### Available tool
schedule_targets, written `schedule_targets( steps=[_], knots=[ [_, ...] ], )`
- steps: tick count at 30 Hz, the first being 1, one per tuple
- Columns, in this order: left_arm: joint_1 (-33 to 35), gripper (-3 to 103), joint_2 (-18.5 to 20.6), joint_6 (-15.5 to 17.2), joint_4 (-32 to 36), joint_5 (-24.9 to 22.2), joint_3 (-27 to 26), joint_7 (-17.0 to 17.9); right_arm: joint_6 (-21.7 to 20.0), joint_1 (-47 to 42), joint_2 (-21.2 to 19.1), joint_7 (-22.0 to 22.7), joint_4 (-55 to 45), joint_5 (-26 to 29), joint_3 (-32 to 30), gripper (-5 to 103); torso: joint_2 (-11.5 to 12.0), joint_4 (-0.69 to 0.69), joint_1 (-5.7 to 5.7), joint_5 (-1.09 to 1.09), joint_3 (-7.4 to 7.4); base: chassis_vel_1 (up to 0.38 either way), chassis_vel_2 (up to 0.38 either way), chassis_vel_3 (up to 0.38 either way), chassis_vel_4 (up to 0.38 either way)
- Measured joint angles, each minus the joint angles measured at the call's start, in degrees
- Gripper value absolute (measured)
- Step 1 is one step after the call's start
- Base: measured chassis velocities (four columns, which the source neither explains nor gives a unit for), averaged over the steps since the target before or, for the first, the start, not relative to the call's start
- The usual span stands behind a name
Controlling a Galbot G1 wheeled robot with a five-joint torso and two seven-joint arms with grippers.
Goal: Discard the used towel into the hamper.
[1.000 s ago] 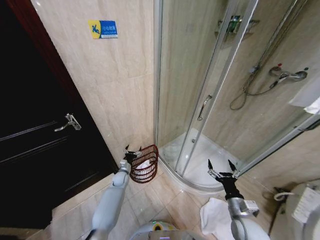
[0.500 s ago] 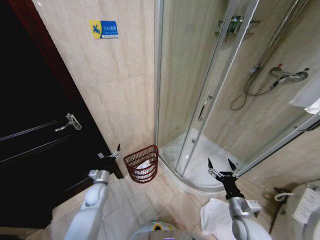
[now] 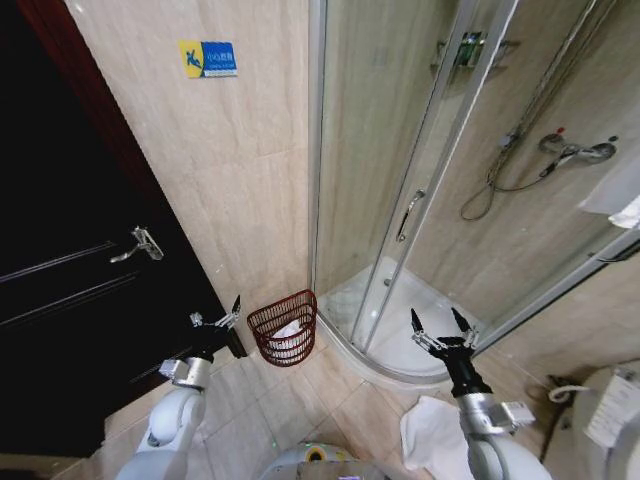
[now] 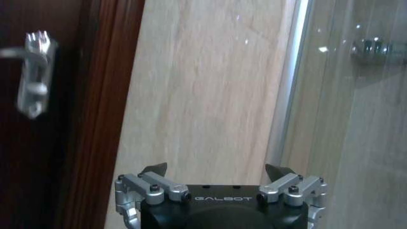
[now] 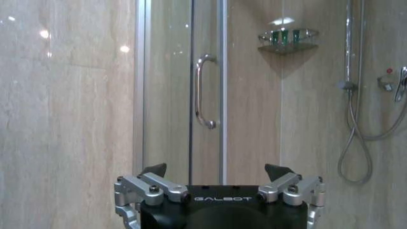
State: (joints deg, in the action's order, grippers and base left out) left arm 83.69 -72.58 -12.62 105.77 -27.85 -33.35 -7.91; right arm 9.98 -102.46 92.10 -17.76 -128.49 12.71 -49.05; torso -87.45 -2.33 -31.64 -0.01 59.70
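The hamper (image 3: 283,328), a small dark red wire basket, stands on the floor against the tiled wall beside the shower. Something white, the towel (image 3: 289,328), lies inside it. My left gripper (image 3: 215,318) hangs open and empty just left of the hamper, apart from its rim, in front of the dark door. In the left wrist view the left gripper (image 4: 216,169) faces the wall with nothing between its fingers. Over by the shower tray, my right gripper (image 3: 438,328) is open and empty too. In its own wrist view the right gripper (image 5: 216,169) faces the glass door.
A dark door (image 3: 70,300) with a metal handle (image 3: 135,243) stands at the left. The curved glass shower enclosure (image 3: 400,200) and its raised tray (image 3: 400,340) fill the right. A white cloth (image 3: 428,432) lies on the floor near my right arm, a toilet (image 3: 612,420) beyond it.
My left gripper has drawn back from the hamper's rim to the left, and has risen higher. The right gripper has barely shifted.
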Motion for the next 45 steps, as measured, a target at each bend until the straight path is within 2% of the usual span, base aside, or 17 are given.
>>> schedule_targets(
  steps=[3,8,17,45],
  knots=[
    [-0.09,100,0.01,1.61,0.16,-1.13,0.31,-0.39,0.21,-0.58,0.01,-0.23,0.06,-0.58,-0.26,100,0.00,0.00,0.00,0.01,0.00,0.000,0.000,0.000,0.000],
    [-0.41,100,-0.09,2.07,0.64,-1.16,-0.05,-0.81,0.22,-0.71,0.02,-0.24,-0.50,-1.35,-0.25,100,0.00,0.00,0.00,0.01,0.00,0.000,0.000,0.000,0.000],
    [-0.08,100,-0.61,1.05,0.97,0.76,0.25,-1.28,0.21,-1.11,0.06,-0.55,-1.23,-2.42,-0.22,100,0.00,0.00,0.00,0.01,0.00,0.000,0.000,0.000,0.000],
    [0.00,100,-1.10,1.06,3.57,1.30,0.03,-1.94,1.53,-1.74,0.04,-0.59,-0.55,-3.35,-0.32,100,0.00,-0.01,0.00,0.01,0.00,0.053,-0.056,-0.051,0.052]
  ],
)
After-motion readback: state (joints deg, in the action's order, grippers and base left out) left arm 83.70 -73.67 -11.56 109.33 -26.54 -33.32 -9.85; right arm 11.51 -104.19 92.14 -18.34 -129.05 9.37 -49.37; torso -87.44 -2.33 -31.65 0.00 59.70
